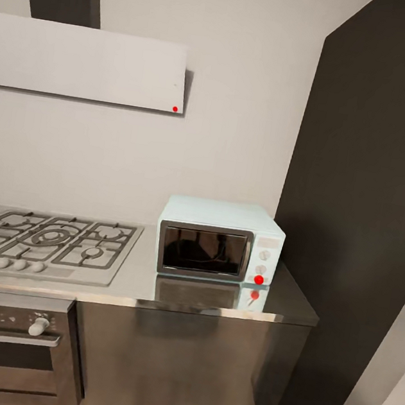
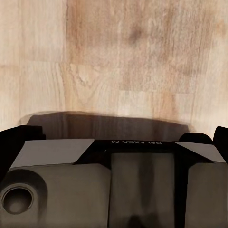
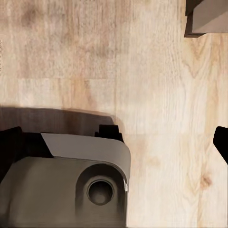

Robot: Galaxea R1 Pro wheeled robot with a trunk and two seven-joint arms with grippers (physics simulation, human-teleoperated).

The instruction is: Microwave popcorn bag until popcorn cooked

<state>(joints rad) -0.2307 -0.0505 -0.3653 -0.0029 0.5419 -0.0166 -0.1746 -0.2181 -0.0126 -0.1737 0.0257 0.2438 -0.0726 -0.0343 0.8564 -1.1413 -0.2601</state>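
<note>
Microwave (image 1: 220, 239) sitting shut on the steel desk (image 1: 145, 285), right beside the hob (image 1: 47, 244). Dark shape behind the door glass, maybe the popcorn bag, can't confirm. Can't tell fingers' state, wrist cams facing wood floor (image 2: 123, 61). Risk: starting heat on an empty oven.

A gas hob (image 1: 47, 244) (grates dark) sits above an oven (image 1: 8, 349).

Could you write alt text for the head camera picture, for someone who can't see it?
A mint-blue microwave, door shut, sits on a grey countertop against a white wall. A gas hob lies to its left, with an oven beneath and a tall dark cabinet on the right.
</note>
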